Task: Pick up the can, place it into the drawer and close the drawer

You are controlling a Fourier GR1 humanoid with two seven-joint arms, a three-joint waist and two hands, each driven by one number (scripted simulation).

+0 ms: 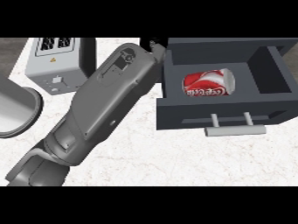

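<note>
A red-and-white can (208, 84) lies on its side inside the open dark grey drawer (177, 110), whose handle faces the viewer.

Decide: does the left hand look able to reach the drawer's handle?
Probably yes: the handle juts over bare counter, nothing before it; the left hand, by the drawer's far-left corner, must swing back.

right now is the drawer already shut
No, the drawer stands pulled open with the can lying on its side inside and the handle out front.
</note>
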